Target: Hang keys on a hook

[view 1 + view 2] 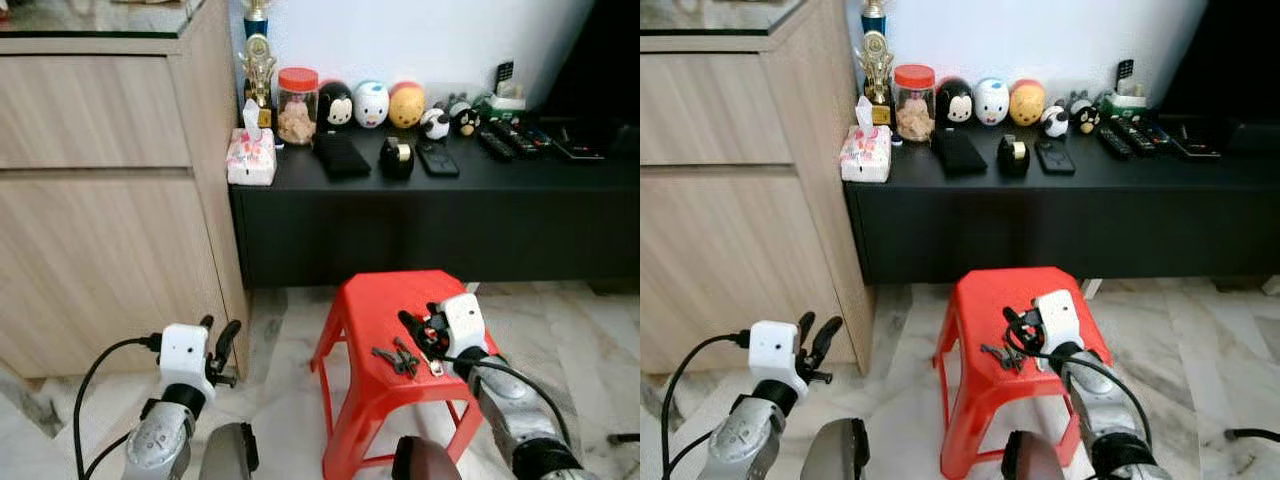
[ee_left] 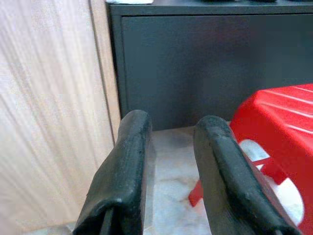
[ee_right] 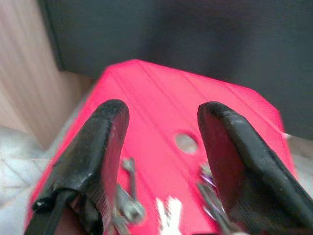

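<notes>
Lower right of the frame: the right gripper sits low over the red stool, jaws spread, nothing between them. The keys lie flat on the stool seat just beside its fingertips; in the right wrist view they are partly hidden under the two black fingers and blurred, so the number of keys and any ring cannot be made out. Whether a fingertip touches the keys cannot be told. The stool's front legs are cut off by the lower edge of the frame.

Lower left: the left gripper hangs above the marble floor, beside the wooden cabinet, jaws slightly parted and empty.

Centre and beyond: a black low worktop stands behind the stool, against a white wall. On it, left to right: a tissue box, a trophy whose top is cut off, a red-lidded jar, a row of round toy figures, a dark pouch, a small black device, and remote controls. The far right end is in deep shadow; items there are indistinct.
</notes>
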Robot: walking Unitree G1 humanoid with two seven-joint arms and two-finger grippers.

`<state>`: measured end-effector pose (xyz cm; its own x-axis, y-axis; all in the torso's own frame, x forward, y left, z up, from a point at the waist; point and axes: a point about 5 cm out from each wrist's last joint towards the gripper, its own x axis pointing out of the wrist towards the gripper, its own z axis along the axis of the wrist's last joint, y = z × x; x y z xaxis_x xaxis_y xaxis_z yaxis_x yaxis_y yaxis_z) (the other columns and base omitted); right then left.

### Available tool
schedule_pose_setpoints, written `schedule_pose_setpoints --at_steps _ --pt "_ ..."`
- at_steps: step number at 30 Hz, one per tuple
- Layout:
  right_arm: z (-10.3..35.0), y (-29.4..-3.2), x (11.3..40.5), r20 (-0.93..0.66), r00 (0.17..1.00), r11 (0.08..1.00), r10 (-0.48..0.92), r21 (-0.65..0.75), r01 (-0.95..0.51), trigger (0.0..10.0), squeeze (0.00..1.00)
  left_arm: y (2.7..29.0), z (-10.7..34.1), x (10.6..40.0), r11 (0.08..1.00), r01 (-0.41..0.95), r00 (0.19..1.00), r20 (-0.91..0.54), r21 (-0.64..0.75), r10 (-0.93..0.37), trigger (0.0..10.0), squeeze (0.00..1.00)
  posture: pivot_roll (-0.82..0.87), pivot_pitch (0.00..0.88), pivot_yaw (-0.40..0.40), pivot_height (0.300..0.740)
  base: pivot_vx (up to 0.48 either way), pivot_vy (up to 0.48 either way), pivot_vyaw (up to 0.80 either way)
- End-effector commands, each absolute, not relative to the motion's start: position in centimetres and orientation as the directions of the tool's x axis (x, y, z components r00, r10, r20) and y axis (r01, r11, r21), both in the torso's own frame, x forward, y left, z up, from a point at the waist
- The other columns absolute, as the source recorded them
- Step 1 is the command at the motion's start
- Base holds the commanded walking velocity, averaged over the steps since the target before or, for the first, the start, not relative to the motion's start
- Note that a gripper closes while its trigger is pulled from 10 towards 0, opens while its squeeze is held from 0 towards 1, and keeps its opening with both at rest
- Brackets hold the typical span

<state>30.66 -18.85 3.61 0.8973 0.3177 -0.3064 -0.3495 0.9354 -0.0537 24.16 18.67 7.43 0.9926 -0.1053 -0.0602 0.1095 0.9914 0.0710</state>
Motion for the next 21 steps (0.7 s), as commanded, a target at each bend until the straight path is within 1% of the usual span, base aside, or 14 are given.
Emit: schedule_pose_setpoints --at_steps 1,6,8,21 --pt "4.4 -19.2 31.3 -0.284 0.909 0.94 0.306 -0.063 -0.336 10.0 0.0 18.3 7.5 24.2 0.99 0.125 0.991 -0.058 0.073 -0.121 10.0 0.0 0.09 0.0 -0.089 0.559 0.0 0.0 0.0" --pt "4.1 -18.6 31.1 -0.285 0.904 0.937 0.318 -0.052 -0.346 10.0 0.0 18.2 7.5 24.2 0.989 0.128 0.991 -0.056 0.073 -0.124 10.0 0.0 0.09 0.0 -0.088 0.559 0.302 0.0 0.0" --pt "3.6 -17.8 30.7 -0.286 0.899 0.934 0.332 -0.036 -0.356 10.0 0.0 18.2 7.6 24.3 0.988 0.132 0.99 -0.055 0.075 -0.128 10.0 0.0 0.09 0.0 -0.087 0.559 0.356 0.0 0.0" --pt "3.5 -17.8 30.7 -0.287 0.897 0.933 0.336 -0.028 -0.359 10.0 0.0 18.2 7.5 24.3 0.988 0.131 0.99 -0.058 0.078 -0.127 10.0 0.0 0.09 0.0 -0.091 0.559 0.365 0.0 0.0"
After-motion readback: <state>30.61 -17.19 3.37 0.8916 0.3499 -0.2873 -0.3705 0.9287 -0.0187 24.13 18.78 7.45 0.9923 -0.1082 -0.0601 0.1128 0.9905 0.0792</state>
